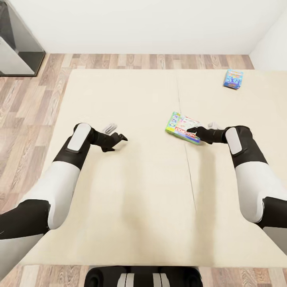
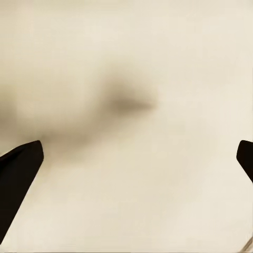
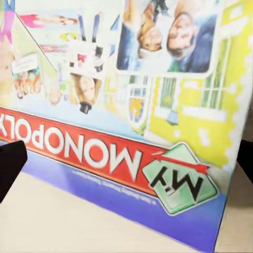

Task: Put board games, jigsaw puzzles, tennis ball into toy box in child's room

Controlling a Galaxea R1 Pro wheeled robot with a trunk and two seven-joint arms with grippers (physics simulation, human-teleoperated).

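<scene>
Room: wood-plank floor (image 1: 36, 99), white wall (image 1: 139, 24), wide beige bed (image 1: 131, 191) in two sections.
MY MONOPOLY box (image 1: 182, 127): flat on the bed by the seam, its red logo band close up in the right wrist view.
Right gripper (image 1: 193, 130): at the box's near edge, fingers spread wide, gripping nothing.
Light-blue game box (image 1: 233, 78): far right of the bed, well apart.
Left gripper (image 1: 121, 138): over bare mattress, jaws wide apart, empty.

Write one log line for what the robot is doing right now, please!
place: bed | right gripper: open, at Monopoly box edge | left gripper: open, empty, over bed | blue game: far corner, untouched
</scene>
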